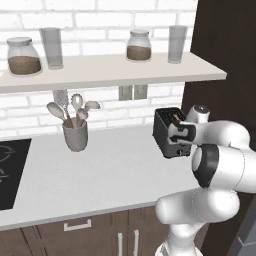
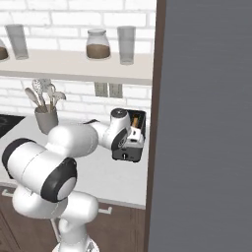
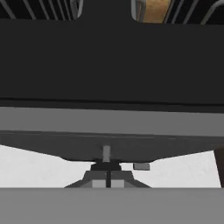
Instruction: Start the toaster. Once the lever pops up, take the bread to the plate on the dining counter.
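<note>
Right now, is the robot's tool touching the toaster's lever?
Cannot tell. In the hand view the shut tool sits right under the small lever on the toaster, but no clear contact or gap shows.

A kitchen: brick-backed worktop (image 1: 110,175), utensil crock (image 1: 75,134), shelf jars (image 1: 23,56)

Both base views look forward and down from behind the arm, left and right, sharing the toaster (image 1: 170,131) (image 2: 129,136) on the surface (image 1: 110,170). The hand view faces the toaster's end face very near.
</note>
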Controlling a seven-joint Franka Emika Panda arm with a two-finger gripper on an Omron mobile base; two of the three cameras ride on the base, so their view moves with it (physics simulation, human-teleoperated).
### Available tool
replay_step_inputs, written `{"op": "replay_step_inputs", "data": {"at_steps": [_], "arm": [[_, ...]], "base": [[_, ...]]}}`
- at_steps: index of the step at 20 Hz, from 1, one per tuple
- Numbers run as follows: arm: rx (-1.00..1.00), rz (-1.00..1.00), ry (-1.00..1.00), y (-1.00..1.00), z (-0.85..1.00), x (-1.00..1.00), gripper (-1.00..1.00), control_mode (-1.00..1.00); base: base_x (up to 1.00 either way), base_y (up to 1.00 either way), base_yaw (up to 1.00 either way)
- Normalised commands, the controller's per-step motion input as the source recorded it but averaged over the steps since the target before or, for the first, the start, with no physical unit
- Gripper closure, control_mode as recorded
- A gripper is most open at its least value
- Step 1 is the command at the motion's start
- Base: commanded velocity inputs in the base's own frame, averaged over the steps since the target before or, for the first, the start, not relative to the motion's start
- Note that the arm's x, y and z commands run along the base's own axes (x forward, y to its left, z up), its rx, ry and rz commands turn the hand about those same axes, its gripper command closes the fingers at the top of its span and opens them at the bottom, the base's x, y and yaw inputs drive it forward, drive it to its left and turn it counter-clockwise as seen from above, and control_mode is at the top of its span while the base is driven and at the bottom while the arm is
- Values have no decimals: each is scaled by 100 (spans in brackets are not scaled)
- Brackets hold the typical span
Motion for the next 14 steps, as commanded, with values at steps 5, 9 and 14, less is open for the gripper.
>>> {"op": "replay_step_inputs", "data": {"at_steps": [5, 9, 14], "arm": [[-5, 0, 1, 5, -87, -21, 100, -100], [-1, 0, -9, 0, 10, -46, 100, -100], [2, 0, -22, -8, 99, -80, 100, -100]], "base": [[0, 0, 0], [0, 0, 0], [0, 0, 0]]}}
